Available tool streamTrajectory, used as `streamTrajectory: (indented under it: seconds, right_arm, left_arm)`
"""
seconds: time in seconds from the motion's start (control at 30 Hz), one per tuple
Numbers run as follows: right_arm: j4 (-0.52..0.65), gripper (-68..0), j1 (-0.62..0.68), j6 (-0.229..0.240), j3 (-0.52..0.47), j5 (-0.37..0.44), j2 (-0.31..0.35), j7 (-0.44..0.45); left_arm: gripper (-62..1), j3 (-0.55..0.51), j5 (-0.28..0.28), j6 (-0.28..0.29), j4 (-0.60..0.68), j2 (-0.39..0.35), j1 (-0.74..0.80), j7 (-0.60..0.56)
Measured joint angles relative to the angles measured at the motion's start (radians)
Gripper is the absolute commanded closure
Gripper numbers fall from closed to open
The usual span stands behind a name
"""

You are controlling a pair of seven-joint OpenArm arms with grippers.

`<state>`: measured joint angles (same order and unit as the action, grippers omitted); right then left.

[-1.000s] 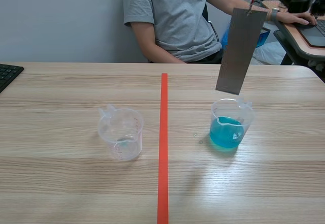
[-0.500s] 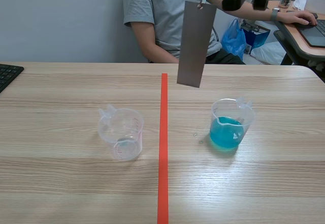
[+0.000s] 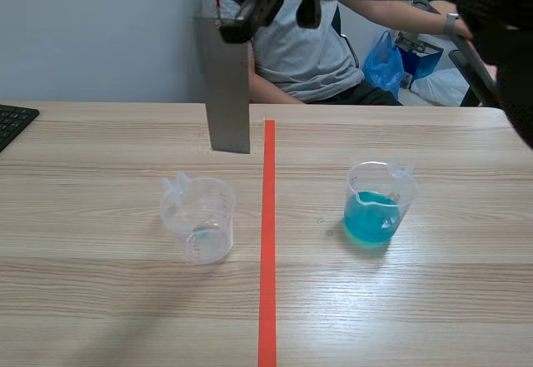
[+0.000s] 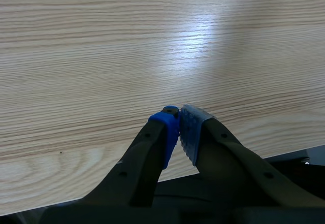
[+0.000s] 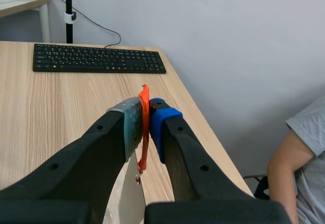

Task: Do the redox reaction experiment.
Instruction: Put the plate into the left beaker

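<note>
The wooden table (image 3: 100,300) carries the whole set-up, with a person (image 3: 300,47) in a grey shirt seated at its far side and a black keyboard (image 5: 99,59) at the far left edge. The right arm reaches across the top of the scene from the right. The right gripper (image 5: 146,113) is closed tight on a thin orange-red strip (image 5: 144,132), from which the grey metal plate (image 3: 228,92) hangs. The plate's long axis is vertical. It hangs left of the red tape line (image 3: 267,259), with its lower edge clear of the table, above and slightly beyond the clear beaker (image 3: 198,217). The contents of that beaker cannot be determined. The beaker of blue liquid (image 3: 379,209) stands well apart on the other side of the line. Judgement: the plate is placed for the clear beaker and would need to come a little toward the robot before descending. Nothing stands in the way, though a plate hung from a strip may swing against the rim. The left gripper (image 4: 179,125) is closed on nothing, low over bare wood near the table edge.
</note>
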<state>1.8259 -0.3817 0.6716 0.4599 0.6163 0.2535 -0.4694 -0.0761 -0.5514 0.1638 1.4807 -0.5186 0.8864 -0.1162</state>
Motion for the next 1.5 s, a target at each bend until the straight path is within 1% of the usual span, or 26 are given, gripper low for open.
streamTrajectory:
  seconds: [0.07,0.13,0.27,0.47,0.57,0.73,0.93,1.13,1.3,1.5]
  right_arm:
    - [-0.002,-1.1,-0.004,-0.006,0.030,-0.023,-0.019,-0.003]
    - [-0.004,-1.1,-0.008,-0.029,0.059,-0.029,-0.038,-0.003]
    - [-0.032,-1.1,-0.022,-0.029,0.100,-0.072,-0.080,-0.003]
    - [-0.080,-1.1,-0.025,-0.031,0.134,-0.131,-0.132,-0.003]
    - [-0.106,-1.2,-0.025,-0.032,0.145,-0.133,-0.145,0.002]
    - [-0.155,-1.1,-0.025,-0.032,0.151,-0.150,-0.148,0.033]
    - [-0.214,-1.1,-0.025,-0.032,0.151,-0.188,-0.148,0.089]
    - [-0.273,-1.1,-0.025,-0.032,0.152,-0.236,-0.148,0.158]
    - [-0.339,-1.1,-0.024,-0.032,0.180,-0.280,-0.148,0.188]
    - [-0.420,-1.1,-0.025,-0.032,0.184,-0.330,-0.147,0.272]
  left_arm:
    - [-4.6,0.000,0.000,0.000,0.000,0.000,0.000,0.000]
    - [-4.6,0.000,0.000,0.000,0.000,0.000,0.000,0.000]
    - [-4.6,0.000,0.000,0.000,0.000,0.000,0.000,0.000]
    - [-4.6,0.000,0.000,0.000,0.000,0.000,0.000,0.000]
    - [-4.6,0.000,0.000,0.000,0.000,0.000,0.000,0.000]
    - [-4.6,0.000,0.000,0.000,0.000,0.000,0.000,0.000]
    - [-4.6,0.000,0.000,0.000,0.000,0.000,0.000,0.000]
    - [-4.6,0.000,0.000,0.000,0.000,0.000,0.000,0.000]
    - [-4.6,0.000,0.000,-0.001,0.000,-0.010,0.000,0.000]
    - [-4.6,0.000,0.000,0.000,0.000,-0.014,0.000,0.000]
